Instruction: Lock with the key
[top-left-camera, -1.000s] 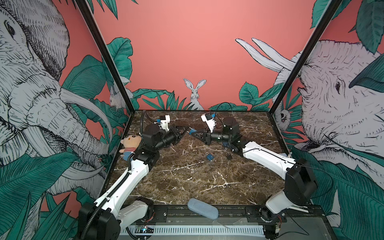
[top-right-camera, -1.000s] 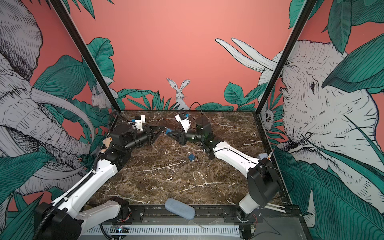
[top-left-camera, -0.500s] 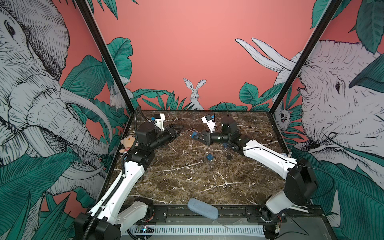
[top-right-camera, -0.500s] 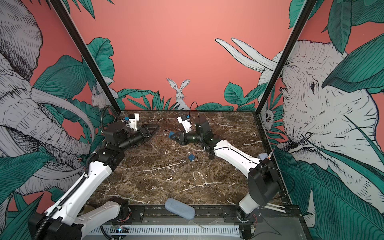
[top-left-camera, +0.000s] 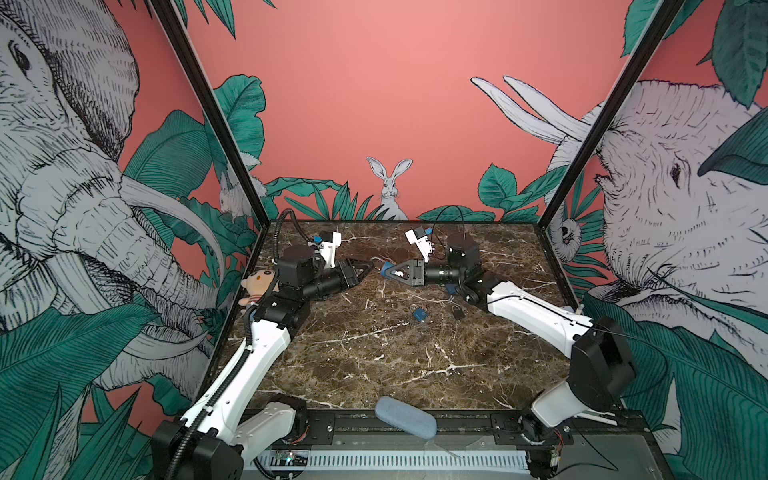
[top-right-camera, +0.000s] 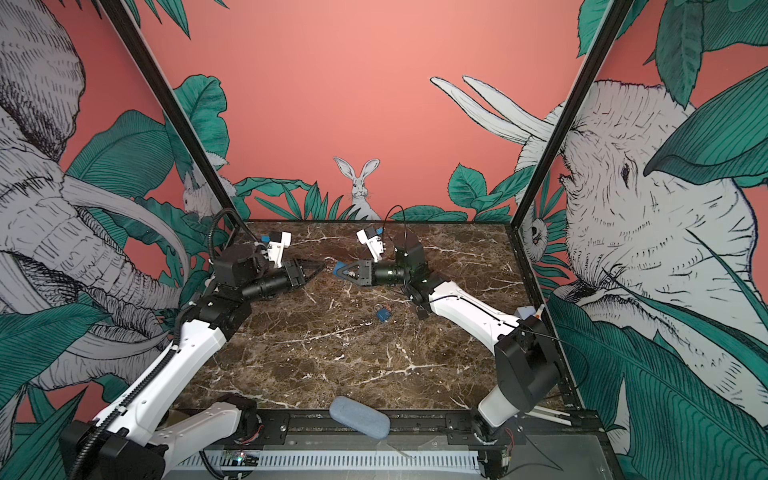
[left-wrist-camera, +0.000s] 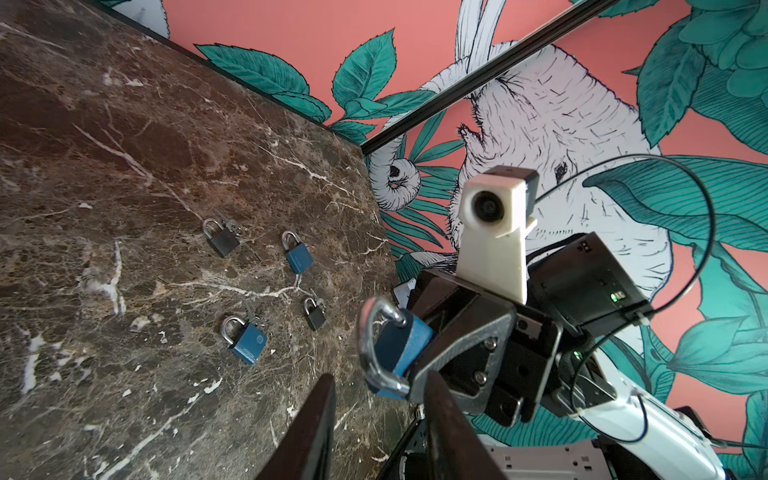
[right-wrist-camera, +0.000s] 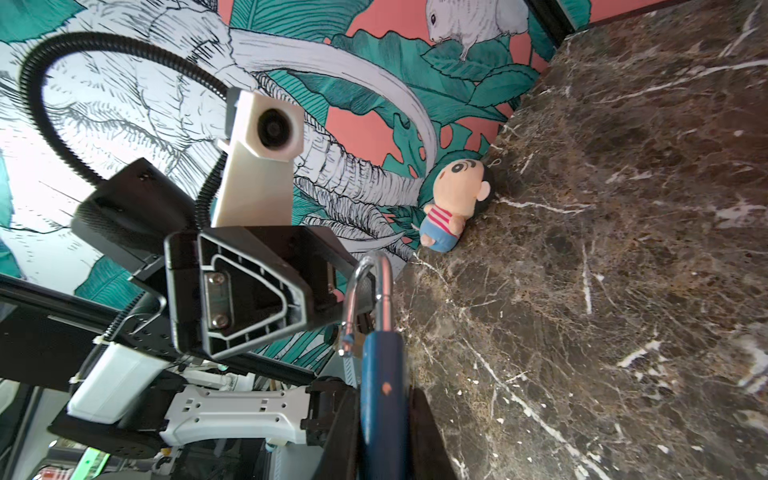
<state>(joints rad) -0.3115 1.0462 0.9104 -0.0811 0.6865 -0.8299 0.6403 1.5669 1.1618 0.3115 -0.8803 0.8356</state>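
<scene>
My right gripper (top-left-camera: 392, 273) is clamped on a blue padlock (right-wrist-camera: 380, 395), shackle toward my left gripper (top-left-camera: 365, 270), whose jaws stand apart. Four loose padlocks (left-wrist-camera: 297, 255) lie at four o'clock of it, two blue and two black, on the marble table (top-left-camera: 374, 365) between jungle-mural walls (top-left-camera: 374, 104).

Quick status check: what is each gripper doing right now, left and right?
Left gripper: open, holding nothing.
Right gripper: shut on the blue padlock.

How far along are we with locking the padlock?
Done: the right gripper is shut on the blue padlock with a silver shackle, held above the marble table. In hand: the left gripper faces it, open and empty. Left: no key is held; silver keys lie by padlocks on the table.
</scene>
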